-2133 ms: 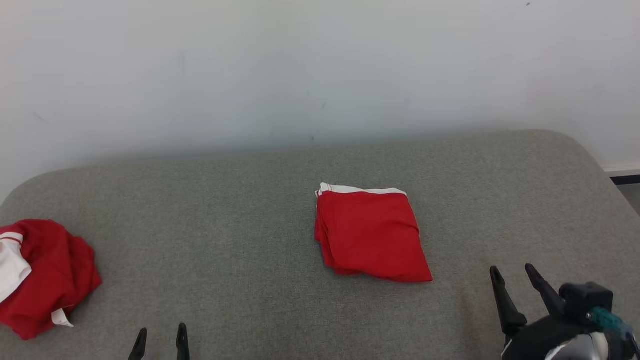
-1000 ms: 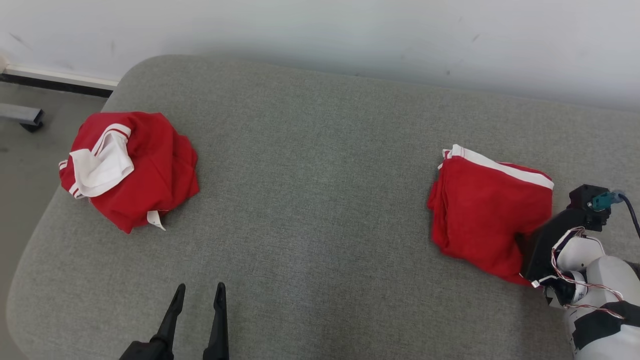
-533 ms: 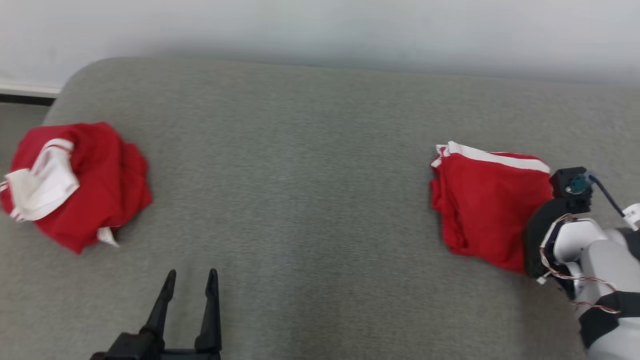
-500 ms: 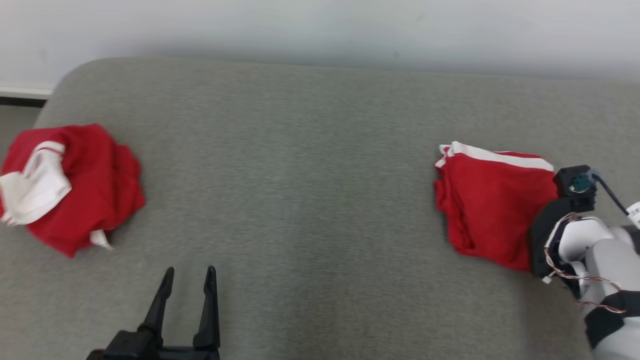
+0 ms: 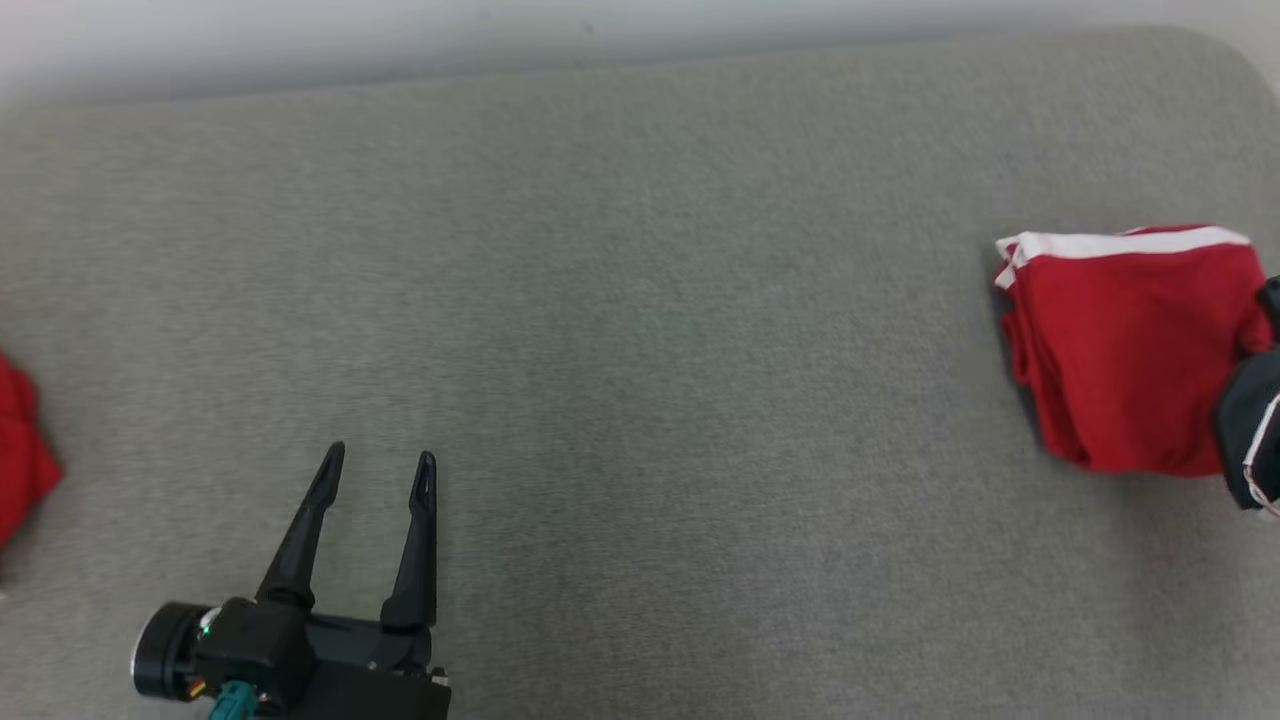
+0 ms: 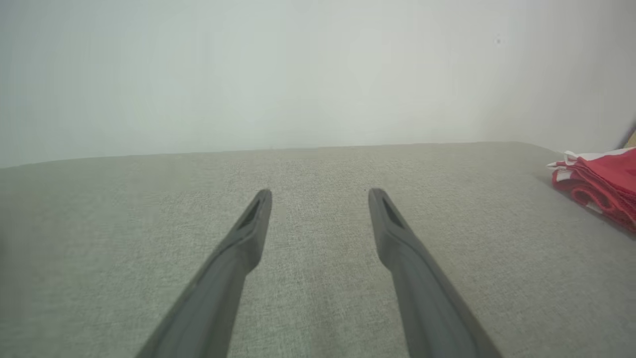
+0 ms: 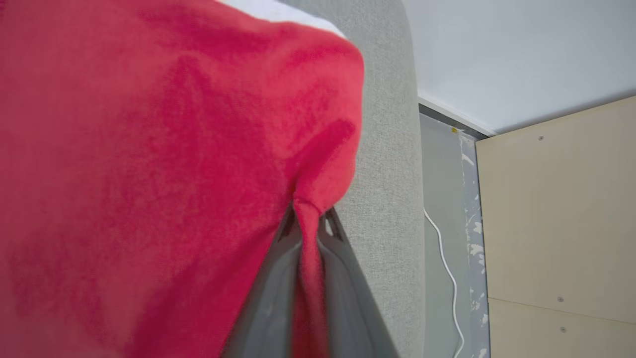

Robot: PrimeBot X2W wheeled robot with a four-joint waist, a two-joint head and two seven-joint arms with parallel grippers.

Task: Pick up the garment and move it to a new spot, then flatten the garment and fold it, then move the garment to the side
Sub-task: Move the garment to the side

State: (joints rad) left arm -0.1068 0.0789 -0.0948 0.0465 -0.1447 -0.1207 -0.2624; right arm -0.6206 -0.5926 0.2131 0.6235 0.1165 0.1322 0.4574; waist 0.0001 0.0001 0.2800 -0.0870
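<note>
Listing what I see. Garment (image 5: pixel 1130 350): red, white-trimmed, folded, at the pad's (image 5: pixel 640 300) right edge. Right gripper (image 7: pixel 308 219): fingers pinching a fold of the garment's red cloth. Left gripper (image 5: pixel 381 458): fingers spread, over bare pad near the front edge. Red heap (image 5: pixel 20 470): at the pad's left edge.

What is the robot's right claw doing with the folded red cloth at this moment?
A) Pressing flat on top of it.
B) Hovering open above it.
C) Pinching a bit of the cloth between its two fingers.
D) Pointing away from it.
C: in the right wrist view the right gripper has its two fingers shut on a pinched ridge of the folded red garment.
</note>
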